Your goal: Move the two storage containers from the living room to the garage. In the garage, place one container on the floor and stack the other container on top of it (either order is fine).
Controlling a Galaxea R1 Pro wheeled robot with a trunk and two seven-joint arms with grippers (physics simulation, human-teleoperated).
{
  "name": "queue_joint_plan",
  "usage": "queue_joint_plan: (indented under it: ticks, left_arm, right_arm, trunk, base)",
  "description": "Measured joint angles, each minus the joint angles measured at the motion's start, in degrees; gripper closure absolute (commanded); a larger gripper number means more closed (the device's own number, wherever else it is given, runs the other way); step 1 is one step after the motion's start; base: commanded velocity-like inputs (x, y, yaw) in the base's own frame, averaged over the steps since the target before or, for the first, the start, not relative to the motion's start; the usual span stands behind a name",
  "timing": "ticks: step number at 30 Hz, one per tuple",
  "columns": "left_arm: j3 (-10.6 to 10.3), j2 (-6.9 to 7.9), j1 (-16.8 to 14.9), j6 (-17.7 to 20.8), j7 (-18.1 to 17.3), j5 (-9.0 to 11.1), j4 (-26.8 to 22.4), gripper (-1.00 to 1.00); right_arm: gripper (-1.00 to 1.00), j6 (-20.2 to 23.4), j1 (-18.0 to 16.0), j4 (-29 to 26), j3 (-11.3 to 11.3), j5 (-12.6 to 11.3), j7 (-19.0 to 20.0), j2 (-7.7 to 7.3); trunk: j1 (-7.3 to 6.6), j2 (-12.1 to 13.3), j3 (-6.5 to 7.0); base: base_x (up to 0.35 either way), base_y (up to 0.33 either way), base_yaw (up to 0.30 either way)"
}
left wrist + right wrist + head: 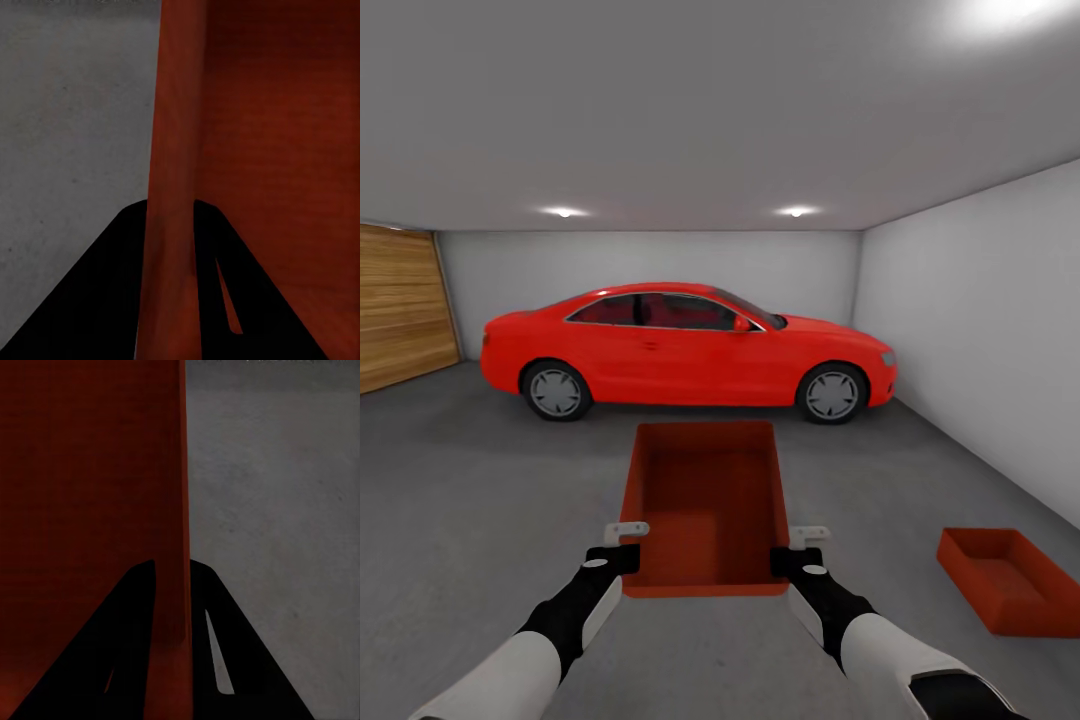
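head view: held bin [710, 505] runs lengthwise toward the car [690, 350]; left gripper [622, 545] and right gripper [798, 548] each pinch a side wall; second bin [1010, 580] sits askew on the floor [480, 500].

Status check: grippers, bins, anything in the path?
Left gripper and right gripper clamped on held container walls. Second container on garage floor, ahead right. Red car beyond.
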Motion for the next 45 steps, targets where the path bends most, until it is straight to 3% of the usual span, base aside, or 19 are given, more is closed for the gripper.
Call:
queue_joint_plan:
  ticks: [33, 45]
  left_arm:
    - [0.0, 0.00, 0.0, 0.0, 0.0, 0.0, 0.0, 1.00]
    - [0.0, -0.01, 0.0, 0.0, 0.0, 0.0, 0.0, 1.00]
  right_arm:
    - [1.00, 0.0, 0.0, 0.0, 0.0, 0.0, 0.0, 0.01]
    - [1.00, 0.0, 0.0, 0.0, 0.0, 0.0, 0.0, -0.01]
  trunk:
    - [0.00, 0.0, 0.00]
    - [0.00, 0.0, 0.20]
  base:
    - [0.322, 0.000, -0.001]
    - [0.322, 0.000, -0.210]
